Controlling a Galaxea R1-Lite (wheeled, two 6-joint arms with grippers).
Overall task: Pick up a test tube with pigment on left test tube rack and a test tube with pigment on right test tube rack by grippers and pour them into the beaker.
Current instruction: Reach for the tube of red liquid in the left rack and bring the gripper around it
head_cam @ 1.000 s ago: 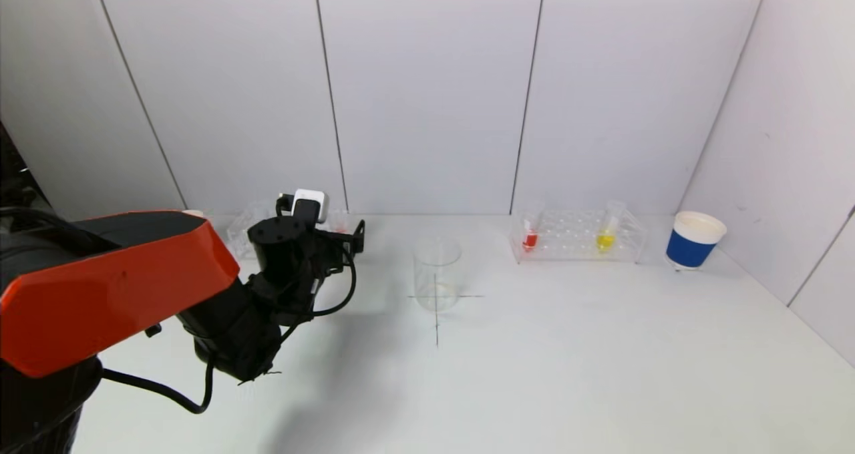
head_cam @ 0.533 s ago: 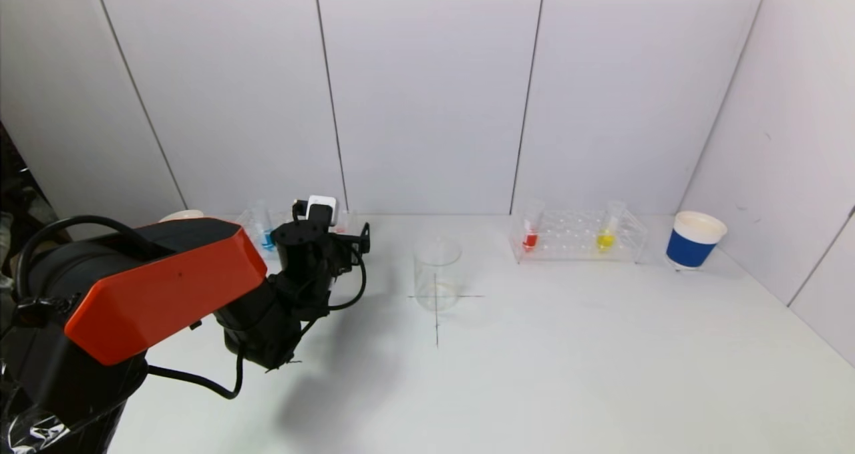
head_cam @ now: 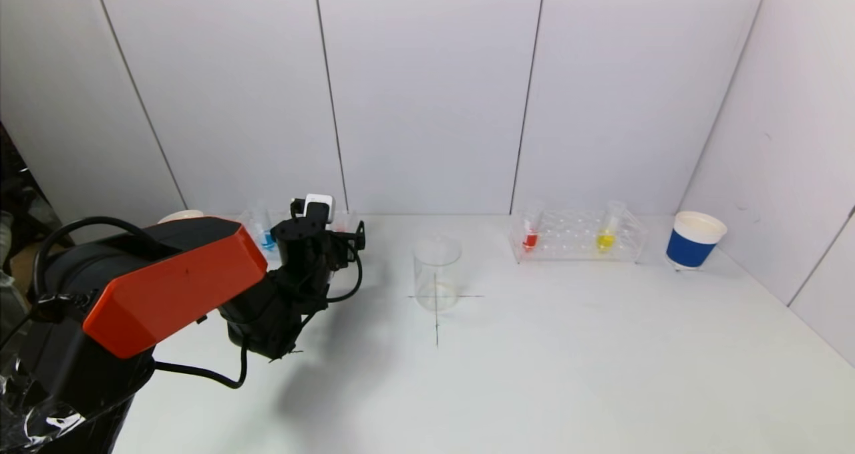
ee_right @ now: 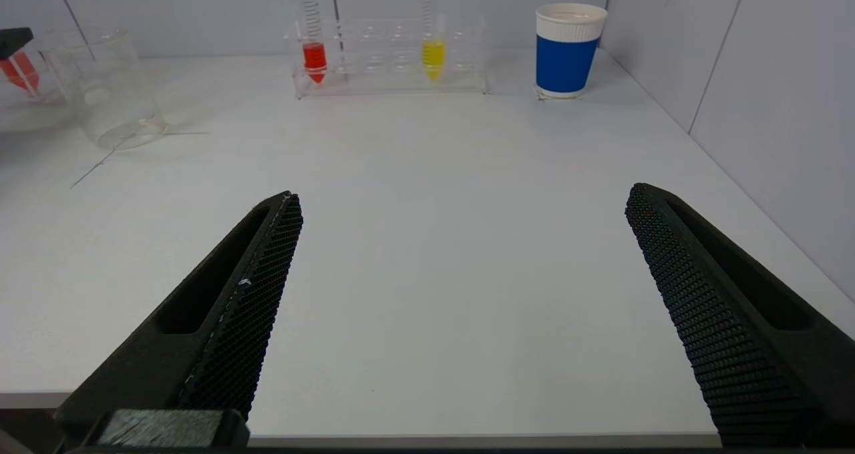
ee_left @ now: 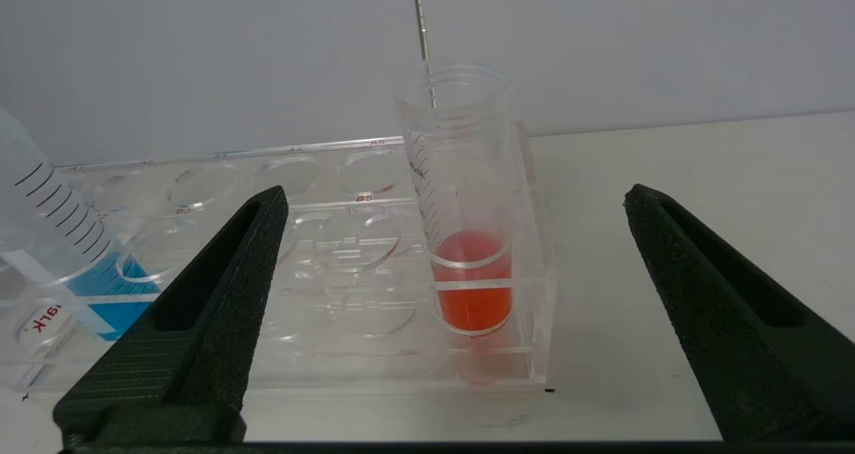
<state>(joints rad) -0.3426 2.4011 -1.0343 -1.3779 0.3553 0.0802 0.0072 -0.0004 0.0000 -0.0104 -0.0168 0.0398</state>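
Observation:
My left gripper (ee_left: 455,197) is open in front of the clear left test tube rack (ee_left: 334,260). A tube of orange-red pigment (ee_left: 467,287) stands upright at the rack's end, in line with the gap between the fingers and a little beyond their tips. A tube of blue pigment (ee_left: 100,284) leans at the rack's other end. In the head view the left gripper (head_cam: 340,237) hides most of that rack. The empty beaker (head_cam: 437,274) stands mid-table. The right rack (head_cam: 578,240) holds a red tube (head_cam: 530,239) and a yellow tube (head_cam: 606,239). My right gripper (ee_right: 464,197) is open and empty over the table's near edge.
A blue-and-white paper cup (head_cam: 695,240) stands right of the right rack, close to the side wall. A pale cup rim (head_cam: 180,215) shows behind my left arm. Thin cross lines (head_cam: 437,320) mark the table under the beaker. White wall panels close off the back.
My left arm has swung forward toward the left rack, uncovering the blue tube in the head view. In the last half second it barely shifted. The tubes and beaker stayed put.

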